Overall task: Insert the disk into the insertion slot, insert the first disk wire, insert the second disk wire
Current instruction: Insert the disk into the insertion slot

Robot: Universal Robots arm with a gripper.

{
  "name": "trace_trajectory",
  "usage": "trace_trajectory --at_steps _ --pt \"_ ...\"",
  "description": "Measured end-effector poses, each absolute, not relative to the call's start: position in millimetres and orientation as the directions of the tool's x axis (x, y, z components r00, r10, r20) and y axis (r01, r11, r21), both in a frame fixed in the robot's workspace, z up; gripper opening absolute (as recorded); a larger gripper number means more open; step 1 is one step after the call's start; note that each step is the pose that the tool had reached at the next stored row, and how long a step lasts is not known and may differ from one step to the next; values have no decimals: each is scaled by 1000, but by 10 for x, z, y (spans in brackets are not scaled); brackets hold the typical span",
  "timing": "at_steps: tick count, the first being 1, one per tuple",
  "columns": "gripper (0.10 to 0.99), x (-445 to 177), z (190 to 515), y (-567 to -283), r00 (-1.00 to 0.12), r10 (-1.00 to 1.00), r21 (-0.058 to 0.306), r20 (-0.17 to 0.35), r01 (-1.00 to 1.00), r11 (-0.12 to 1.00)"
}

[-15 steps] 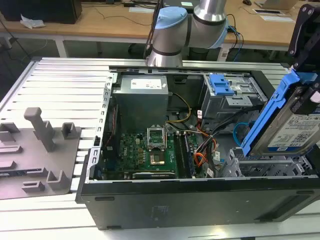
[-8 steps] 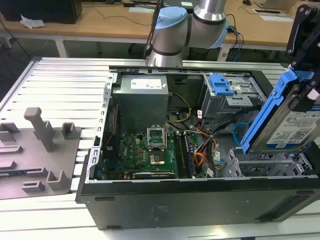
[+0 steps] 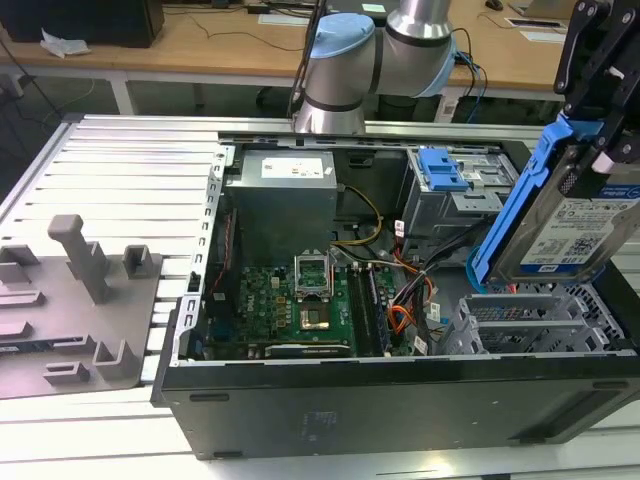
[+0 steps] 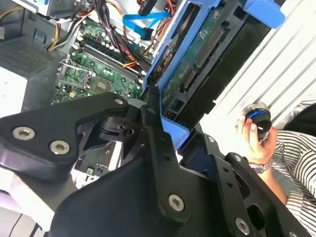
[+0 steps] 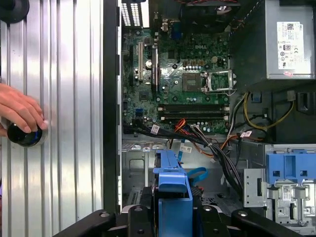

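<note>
Holding the disk (image 3: 565, 225) tilted at the exterior view's right, clamped in the gripper (image 3: 600, 150), just above the insertion slot (image 3: 530, 325). Second wrist view: fingers (image 4: 158, 143) pressed on its blue frame, the second disk wire (image 4: 140, 22) looping near. First wrist view: that wire beside the disk.

The open computer case (image 3: 400, 400) lies on the counter (image 3: 120, 160), with a moulded tray (image 3: 70, 310) beside it at the exterior view's left. Inside, the motherboard (image 3: 300, 300) sits mid-case, with the power supply (image 3: 280, 195) behind it and the latched drive box (image 3: 445, 195) to the exterior view's right of the supply. The disk (image 3: 575, 225) hangs tilted above the insertion slot (image 3: 530, 325). A hand (image 5: 19, 111) rests on a knob (image 5: 22, 136) on the counter beside the case.
</note>
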State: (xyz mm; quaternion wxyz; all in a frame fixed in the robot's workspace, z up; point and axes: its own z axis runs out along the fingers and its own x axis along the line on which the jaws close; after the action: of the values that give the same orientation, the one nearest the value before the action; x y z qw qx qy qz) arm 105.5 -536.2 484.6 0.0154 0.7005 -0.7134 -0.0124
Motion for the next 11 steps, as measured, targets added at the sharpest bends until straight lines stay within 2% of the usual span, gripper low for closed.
trace_trajectory --at_steps 11 --pt "369 1064 4718 -5349 -18 -1000 39 5 -999 18"
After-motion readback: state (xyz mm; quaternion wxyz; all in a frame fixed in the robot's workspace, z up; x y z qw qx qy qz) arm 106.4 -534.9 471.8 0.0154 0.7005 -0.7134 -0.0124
